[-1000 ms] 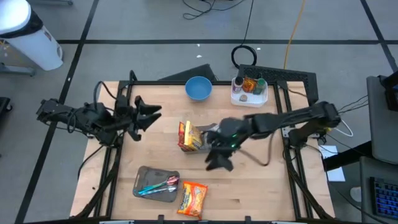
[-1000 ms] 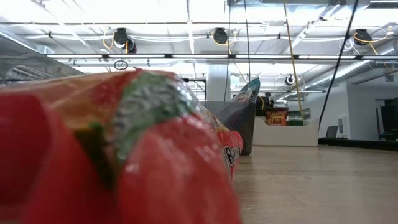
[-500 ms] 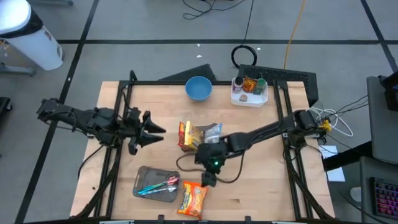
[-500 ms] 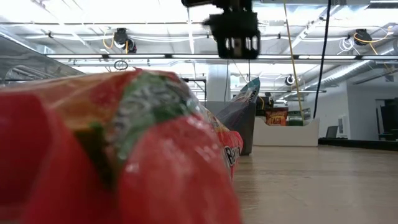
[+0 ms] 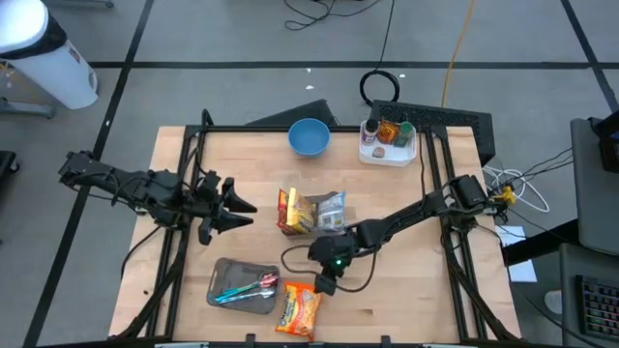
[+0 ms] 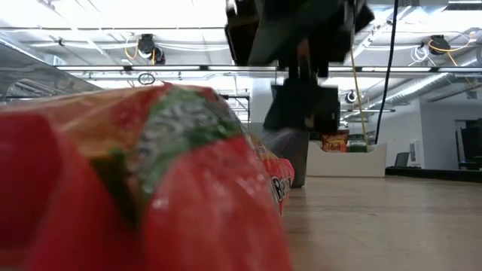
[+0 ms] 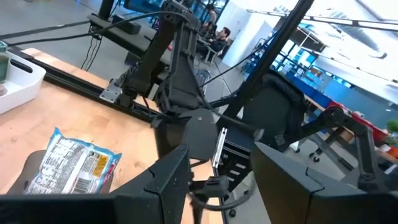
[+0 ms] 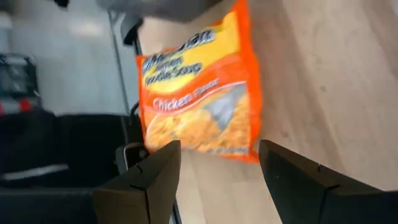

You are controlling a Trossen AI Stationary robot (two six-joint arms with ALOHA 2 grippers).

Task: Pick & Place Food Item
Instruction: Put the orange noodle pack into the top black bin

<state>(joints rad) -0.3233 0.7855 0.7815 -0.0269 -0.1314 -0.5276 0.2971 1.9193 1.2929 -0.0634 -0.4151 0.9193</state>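
Note:
An orange packet of chicken noodle soup (image 5: 299, 309) lies flat on the wooden table near its front edge; it fills the foreground of the low view (image 6: 135, 181). My right gripper (image 5: 325, 284) hangs just over the packet's far right corner, open and tipped downward. In the right wrist view the packet (image 8: 199, 87) lies ahead of the two spread fingers, and nothing is between them (image 8: 219, 180). My left gripper (image 5: 244, 205) stands open at the table's left, pointing level toward the middle, with nothing in it (image 7: 221, 186).
Two snack bags, a yellow-red one (image 5: 293, 212) and a silver-blue one (image 5: 329, 209), stand at the table's middle. A grey tray (image 5: 221, 273) with coloured utensils lies left of the noodle packet. A blue bowl (image 5: 309, 137) and a white bin (image 5: 388, 142) of small items sit at the far edge.
My right gripper has come down and toward the table's near edge, from beside the snack bags to just above the noodle packet, rolling as it went and staying open. My left gripper has swung a little toward the near edge and the middle.

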